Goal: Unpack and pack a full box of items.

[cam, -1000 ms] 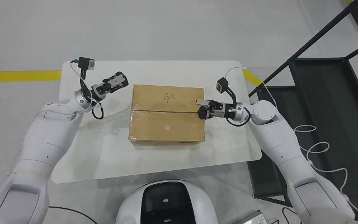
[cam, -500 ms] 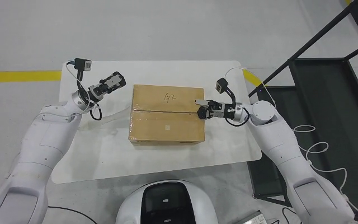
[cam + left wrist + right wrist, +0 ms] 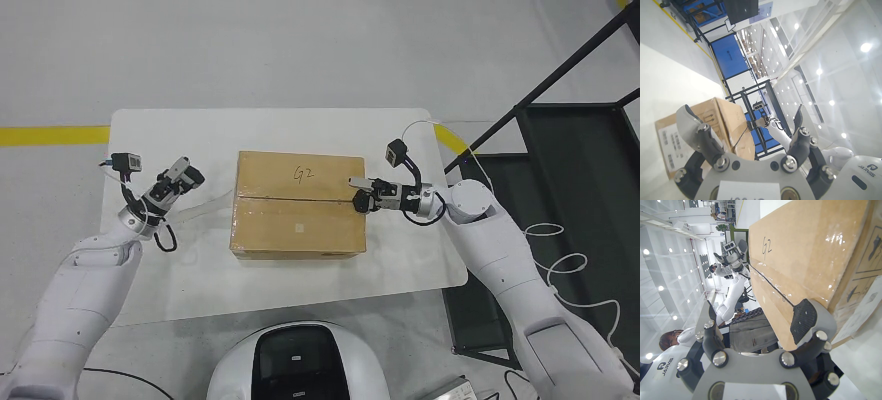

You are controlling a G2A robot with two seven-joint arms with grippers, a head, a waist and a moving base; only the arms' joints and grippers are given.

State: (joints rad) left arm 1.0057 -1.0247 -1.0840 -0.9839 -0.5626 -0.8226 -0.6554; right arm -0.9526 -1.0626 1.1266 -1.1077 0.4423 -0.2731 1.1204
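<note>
Cardboard box [image 3: 298, 203] sits closed on the white tabletop [image 3: 400, 130]. The right end effector [image 3: 356, 190], fingers spread, reaches its right edge at the seam. The left end effector [image 3: 180, 172], also spread, hovers well left of it.

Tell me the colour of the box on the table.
The box is plain brown cardboard; the top view shows it best.

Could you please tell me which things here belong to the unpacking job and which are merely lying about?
Job in hand: cardboard box, closed; left gripper, open, apart from it; right gripper, open, at its edge.
Lying about: yellow floor line; dark metal frame beside the white table.
</note>
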